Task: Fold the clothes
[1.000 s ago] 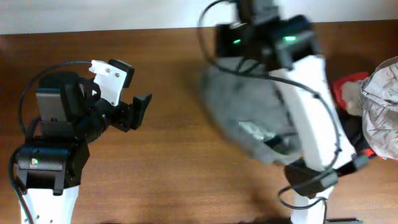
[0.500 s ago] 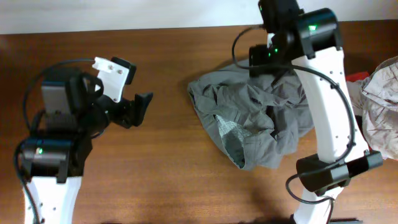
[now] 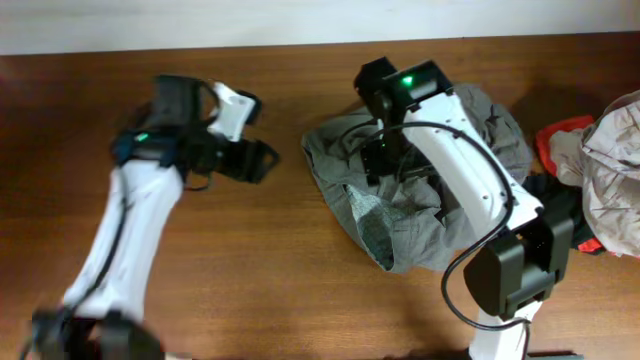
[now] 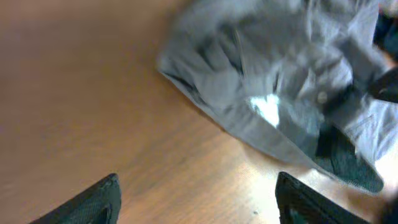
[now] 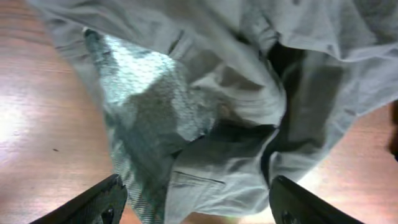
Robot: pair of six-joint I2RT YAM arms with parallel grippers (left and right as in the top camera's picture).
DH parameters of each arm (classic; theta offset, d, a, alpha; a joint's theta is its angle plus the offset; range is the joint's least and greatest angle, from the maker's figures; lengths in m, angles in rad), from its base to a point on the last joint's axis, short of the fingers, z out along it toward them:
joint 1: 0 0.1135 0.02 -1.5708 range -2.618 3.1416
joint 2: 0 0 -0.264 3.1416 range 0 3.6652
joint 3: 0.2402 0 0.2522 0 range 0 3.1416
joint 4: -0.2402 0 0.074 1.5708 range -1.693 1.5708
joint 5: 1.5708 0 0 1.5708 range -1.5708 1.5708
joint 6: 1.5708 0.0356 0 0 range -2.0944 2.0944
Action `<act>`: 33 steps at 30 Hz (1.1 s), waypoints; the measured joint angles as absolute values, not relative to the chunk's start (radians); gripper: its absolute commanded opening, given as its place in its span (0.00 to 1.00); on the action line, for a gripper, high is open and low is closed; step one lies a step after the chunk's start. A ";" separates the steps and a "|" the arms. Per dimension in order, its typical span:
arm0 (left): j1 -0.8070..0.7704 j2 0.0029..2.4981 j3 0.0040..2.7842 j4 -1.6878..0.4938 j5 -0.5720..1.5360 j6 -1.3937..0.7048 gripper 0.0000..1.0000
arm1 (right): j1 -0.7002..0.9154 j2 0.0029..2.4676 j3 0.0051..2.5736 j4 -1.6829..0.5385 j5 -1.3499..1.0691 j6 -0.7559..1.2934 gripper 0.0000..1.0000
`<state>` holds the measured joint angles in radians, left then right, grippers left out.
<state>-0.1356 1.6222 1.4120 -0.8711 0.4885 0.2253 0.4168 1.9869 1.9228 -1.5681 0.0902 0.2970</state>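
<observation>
the shorts (image 3: 400,245) lie in a crumpled heap on the right of the surface (image 3: 250,290), i see no fold yet, and my left end effector (image 4: 198,198) and right end effector (image 5: 202,199) are both apart, holding nothing.

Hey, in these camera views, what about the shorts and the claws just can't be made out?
Overhead: the right arm covers the middle of the shorts, so the waistband cannot be traced.
Overhead: the right claw sits beneath that arm; its fingertips are lost.
Left wrist view: the shorts are motion-blurred and cut by the right edge; seams unreadable.
Overhead: the garment pile runs off the right edge.
</observation>
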 measured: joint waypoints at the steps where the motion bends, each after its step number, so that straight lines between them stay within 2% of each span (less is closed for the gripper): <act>1: -0.157 1.688 1.412 -0.870 0.502 0.224 0.87 | 0.421 1.987 1.923 -1.567 0.089 0.300 0.79; 8: -0.285 1.953 1.412 -0.714 0.573 0.201 0.86 | 0.424 1.987 1.922 -1.554 0.088 0.314 0.79; 12: -0.326 2.014 1.411 -0.569 0.588 0.163 0.71 | 0.424 1.987 1.922 -1.555 0.088 0.318 0.79; 16: -0.355 2.058 1.412 -0.460 0.581 0.140 0.63 | 0.424 1.987 1.922 -1.554 0.088 0.337 0.79; 18: -0.363 2.075 1.412 -0.428 0.565 0.130 0.48 | 0.424 1.987 1.922 -1.555 0.088 0.340 0.79; 19: -0.364 2.086 1.412 -0.417 0.559 0.125 0.26 | 0.424 1.987 1.922 -1.554 0.088 0.341 0.79; 21: -0.364 2.103 1.412 -0.409 0.545 0.118 0.00 | 0.424 1.987 1.922 -1.554 0.088 0.341 0.79; 25: -0.363 2.114 1.418 -0.425 0.533 0.115 0.00 | 0.424 1.987 1.922 -1.554 0.089 0.341 0.79; 31: -0.326 2.117 1.612 -0.683 0.458 0.115 0.01 | 0.424 1.987 1.922 -1.555 0.096 0.343 0.79; 32: -0.313 2.117 1.661 -0.724 0.440 0.116 0.13 | 0.424 1.987 1.922 -1.554 0.096 0.344 0.79; 33: -0.299 2.114 1.708 -0.749 0.424 0.117 0.20 | 0.424 1.987 1.922 -1.555 0.096 0.344 0.79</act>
